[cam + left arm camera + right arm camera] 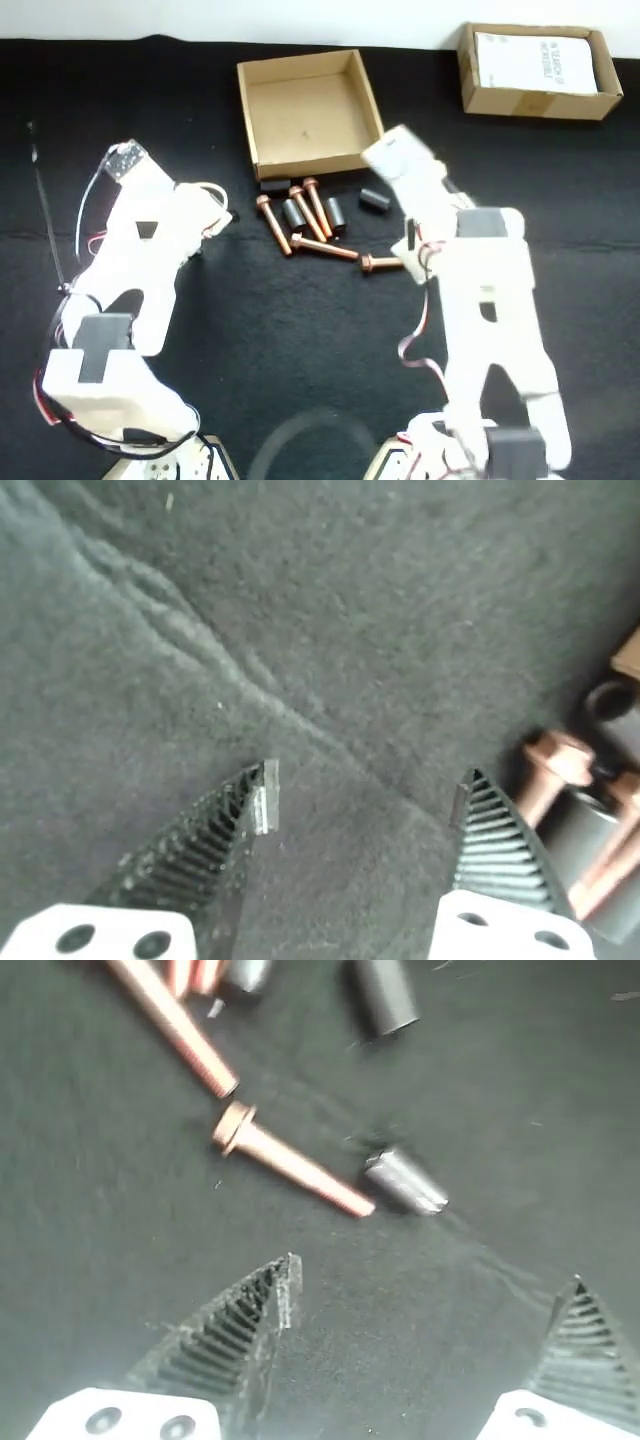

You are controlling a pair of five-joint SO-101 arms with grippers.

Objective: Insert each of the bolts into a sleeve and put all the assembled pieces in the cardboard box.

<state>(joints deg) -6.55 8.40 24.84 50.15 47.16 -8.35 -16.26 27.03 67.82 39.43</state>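
Wide open and empty: left pincer (368,777) and right pincer (434,1275).
Just ahead of the right pincer, a copper bolt (290,1160) lies beside a black sleeve (405,1182); a skewed grab may roll both.

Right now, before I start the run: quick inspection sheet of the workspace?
Surface: black cloth, slightly wrinkled.
Job's things: five copper bolts and at least four black sleeves lie loose, none visibly joined; cardboard box open, nothing in it.
Clutter: second box holding white paper, at the far corner.
Grippers: left gripper open over bare cloth beside the bolts; right gripper open, near one bolt and a sleeve.
Cables: red and white wires on the arms; thin black cable on the cloth.
Surroundings: white surface behind the cloth.
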